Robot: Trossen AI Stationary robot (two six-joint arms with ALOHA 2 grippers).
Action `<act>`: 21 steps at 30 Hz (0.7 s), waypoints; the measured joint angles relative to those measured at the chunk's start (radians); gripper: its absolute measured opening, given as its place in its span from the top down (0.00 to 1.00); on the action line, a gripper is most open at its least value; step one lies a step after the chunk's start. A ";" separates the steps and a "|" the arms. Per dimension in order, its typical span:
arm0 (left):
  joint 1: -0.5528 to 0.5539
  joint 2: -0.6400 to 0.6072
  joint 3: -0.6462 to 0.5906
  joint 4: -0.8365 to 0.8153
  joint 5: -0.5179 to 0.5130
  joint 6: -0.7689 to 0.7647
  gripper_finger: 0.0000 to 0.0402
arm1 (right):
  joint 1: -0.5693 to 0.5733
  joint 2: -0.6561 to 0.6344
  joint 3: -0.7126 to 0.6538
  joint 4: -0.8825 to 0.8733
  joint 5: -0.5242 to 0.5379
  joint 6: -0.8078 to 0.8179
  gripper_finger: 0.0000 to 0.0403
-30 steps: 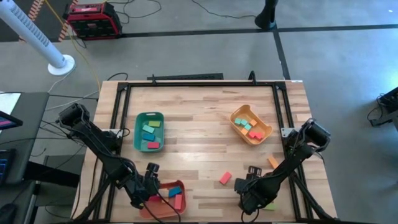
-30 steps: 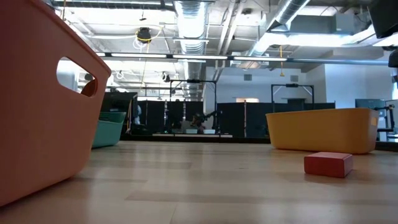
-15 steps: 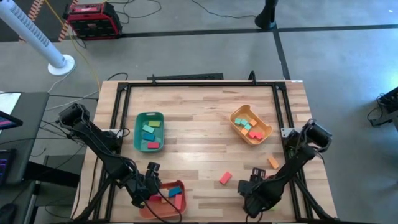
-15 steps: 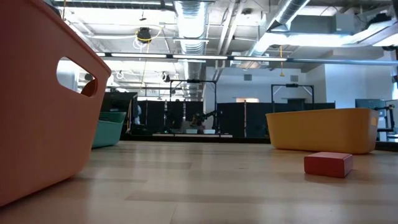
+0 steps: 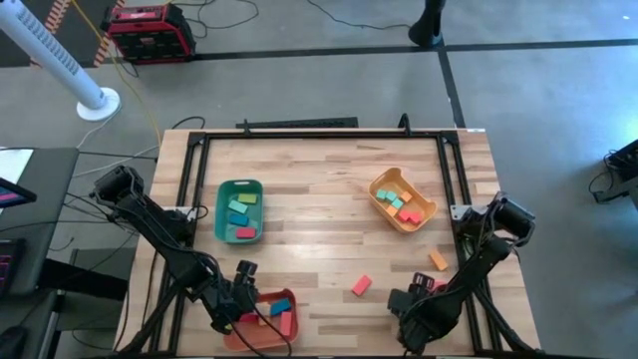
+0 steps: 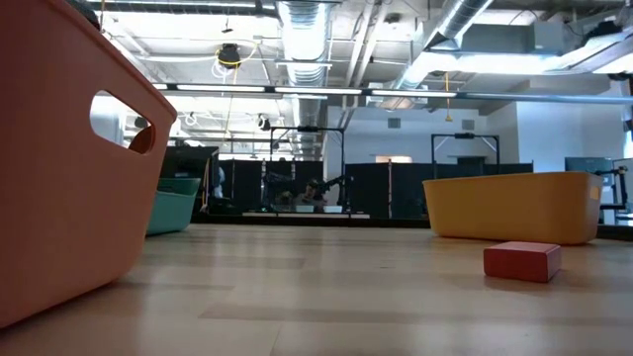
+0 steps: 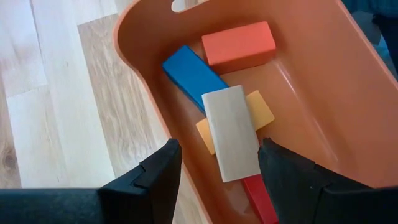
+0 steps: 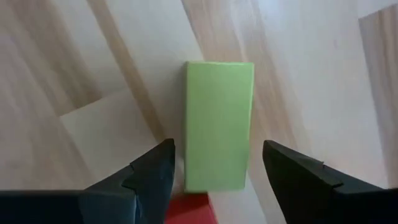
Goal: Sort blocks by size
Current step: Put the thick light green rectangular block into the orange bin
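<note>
Near right edge of tabletop [image 5: 329,214]: my right gripper [image 8: 214,171] spread wide over green block [image 8: 219,124], not touching.
Next: drop straight, fingers across narrow sides, avoid red block [image 8: 186,208] touching it.
Left gripper [image 7: 214,165]: spread, over salmon tray [image 7: 323,93] holding long blocks.

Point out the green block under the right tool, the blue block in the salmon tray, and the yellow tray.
green block [image 8: 219,124], right wrist view, top face
blue block [image 7: 194,76], left wrist view, top face
yellow tray [image 6: 514,208], low view, side wall

Grey concrete floor [image 5: 299,90], exposed ceiling ducts [image 6: 302,30]
</note>
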 joint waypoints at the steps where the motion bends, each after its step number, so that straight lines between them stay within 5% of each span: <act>1: -0.001 0.000 0.000 0.001 0.000 0.000 0.49 | 0.000 0.000 -0.014 0.018 0.000 0.007 0.33; 13: -0.005 0.000 0.000 0.001 0.000 0.000 0.49 | -0.030 0.000 -0.061 0.093 -0.001 -0.010 0.35; 21: -0.005 0.000 0.001 0.000 0.000 0.018 0.49 | -0.045 0.000 -0.062 0.185 0.006 -0.053 0.56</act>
